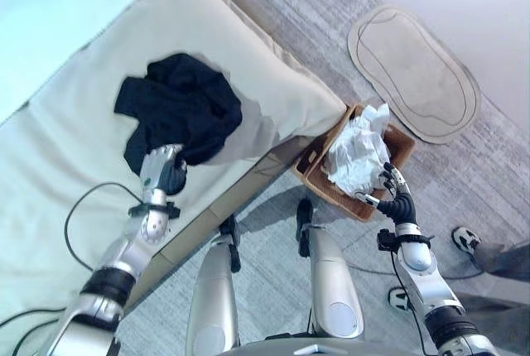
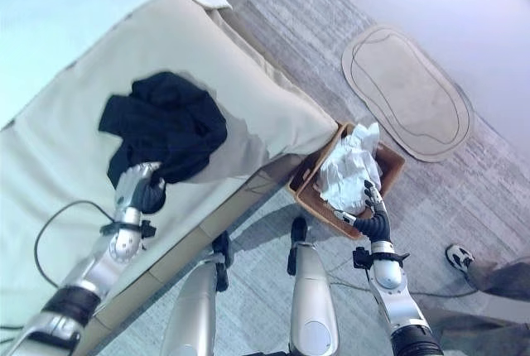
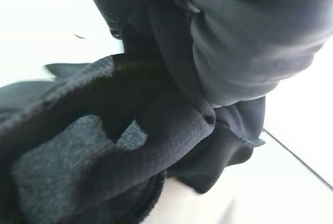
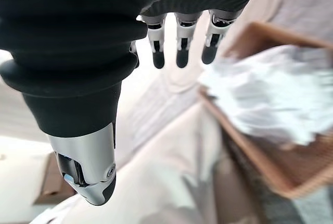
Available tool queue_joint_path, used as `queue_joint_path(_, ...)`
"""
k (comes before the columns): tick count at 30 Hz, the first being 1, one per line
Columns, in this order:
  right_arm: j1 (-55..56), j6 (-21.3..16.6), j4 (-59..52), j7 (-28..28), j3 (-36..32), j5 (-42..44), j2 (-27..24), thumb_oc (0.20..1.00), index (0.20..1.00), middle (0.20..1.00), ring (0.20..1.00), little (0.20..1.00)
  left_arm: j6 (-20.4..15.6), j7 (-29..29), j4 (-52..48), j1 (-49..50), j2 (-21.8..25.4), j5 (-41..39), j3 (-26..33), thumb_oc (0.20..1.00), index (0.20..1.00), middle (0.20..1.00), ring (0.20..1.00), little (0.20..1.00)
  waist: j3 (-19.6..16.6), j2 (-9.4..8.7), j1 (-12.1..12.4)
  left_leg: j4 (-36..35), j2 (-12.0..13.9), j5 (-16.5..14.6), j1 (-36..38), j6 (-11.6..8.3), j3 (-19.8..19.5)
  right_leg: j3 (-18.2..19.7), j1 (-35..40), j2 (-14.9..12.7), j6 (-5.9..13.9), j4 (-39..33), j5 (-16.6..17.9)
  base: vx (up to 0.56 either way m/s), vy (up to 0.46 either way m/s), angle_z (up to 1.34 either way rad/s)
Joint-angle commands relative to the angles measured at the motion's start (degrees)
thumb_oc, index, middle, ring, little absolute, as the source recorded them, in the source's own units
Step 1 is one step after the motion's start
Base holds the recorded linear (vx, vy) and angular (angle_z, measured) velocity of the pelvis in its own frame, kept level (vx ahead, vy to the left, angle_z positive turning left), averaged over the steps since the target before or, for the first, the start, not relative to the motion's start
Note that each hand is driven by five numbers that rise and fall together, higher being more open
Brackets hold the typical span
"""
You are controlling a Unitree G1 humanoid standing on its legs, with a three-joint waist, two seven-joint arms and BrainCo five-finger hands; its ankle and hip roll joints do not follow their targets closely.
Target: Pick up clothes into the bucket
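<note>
A black garment [image 1: 178, 108] lies crumpled on the cream cover of the bed [image 1: 74, 149]. My left hand [image 1: 159, 164] is at the garment's near edge, pushed into the cloth. In the left wrist view the dark fabric [image 3: 156, 104] sits right against the camera. A brown woven basket [image 1: 311, 175] stands on the floor by the bed's corner, with white clothes [image 1: 356, 157] piled in it. My right hand [image 1: 396, 194] hovers beside the basket's near side with its fingers [image 4: 179, 47] straight, holding nothing.
An oval beige mat [image 1: 414, 70] lies on the grey carpet beyond the basket. A person's shoe [image 1: 465, 240] and trouser leg [image 1: 501, 257] stand at the right, close to my right arm. The bed's edge runs between both hands.
</note>
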Motion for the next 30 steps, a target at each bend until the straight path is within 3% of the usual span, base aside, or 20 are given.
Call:
queue_joint_path(1, -0.53, -1.21, -0.21, -0.62, 0.34, -3.71, -2.22, 1.0, 1.0, 1.0, 1.0, 1.0, -6.6, -2.78, -7.33, 1.32, 1.22, -4.32, 1.94, 0.2, 0.2, 0.2, 0.2, 0.2, -4.91, 0.62, -0.01, -0.78, 0.32, -0.46, 1.49, 1.05, -1.09, 0.3, 6.64, -1.79, 3.41, -11.56, 8.91, 0.05, -0.048, 0.2)
queue_joint_path(7, -4.86, -0.34, -2.44, 0.82, 7.14, -13.55, -5.67, 1.0, 1.0, 1.0, 1.0, 1.0, -10.39, -7.64, -20.4, 4.76, 3.19, -11.32, 3.01, 0.2, 0.2, 0.2, 0.2, 0.2, -7.71, 0.86, 1.89, -6.61, 1.05, 0.7, 8.56, 0.27, -0.94, -1.06, 13.82, -0.54, 3.94, -17.89, 10.26, 0.04, -0.026, 0.07)
queue_joint_path(9, -7.16, -0.38, -4.77, 2.58, 11.76, -17.66, -7.75, 1.0, 1.0, 1.0, 1.0, 1.0, -11.57, -10.29, -27.51, 4.0, 3.33, -17.41, 3.63, 0.2, 0.2, 0.2, 0.2, 0.2, -9.03, 0.74, 2.54, -7.99, 1.23, 0.95, 11.28, 0.15, -1.08, -1.53, 16.43, -0.15, 3.81, -18.44, 9.91, 0.06, -0.052, 0.01)
queue_joint_path(15, -11.87, -0.56, -9.21, 8.19, 19.01, -17.58, -7.62, 1.0, 1.0, 1.0, 1.0, 1.0, -10.92, -17.15, -35.07, 0.37, 2.13, -28.92, 1.61, 0.2, 0.2, 0.2, 0.2, 0.2, -11.18, 0.97, 3.13, -9.66, 1.17, 1.15, 15.41, 0.19, -1.23, -2.41, 20.38, 0.12, 3.64, -19.02, 9.11, 0.06, -0.037, 0.03)
queue_joint_path(19, -15.6, -0.13, -12.41, 12.48, 24.93, -18.37, -5.53, 1.0, 1.0, 1.0, 1.0, 1.0, -9.67, -22.13, -37.8, -3.35, 1.26, -35.98, -0.41, 0.2, 0.2, 0.2, 0.2, 0.2, -13.94, 1.33, 3.72, -12.05, 1.28, 1.52, 18.97, 0.07, -0.95, -2.93, 23.28, 0.57, 3.57, -20.19, 8.73, 0.07, -0.026, 0.02)
queue_joint_path(30, -17.54, 1.61, -11.39, 18.51, 33.39, -14.22, 2.65, 1.0, 1.0, 1.0, 1.0, 1.0, -7.03, -23.86, -39.56, -9.63, -2.45, -39.57, -3.33, 0.2, 0.2, 0.2, 0.2, 0.2, -17.5, 1.83, 4.43, -14.81, 1.98, 2.1, 23.01, -0.37, -0.99, -3.9, 27.59, 1.63, 3.18, -22.66, 8.26, 0.04, -0.029, 0.01)
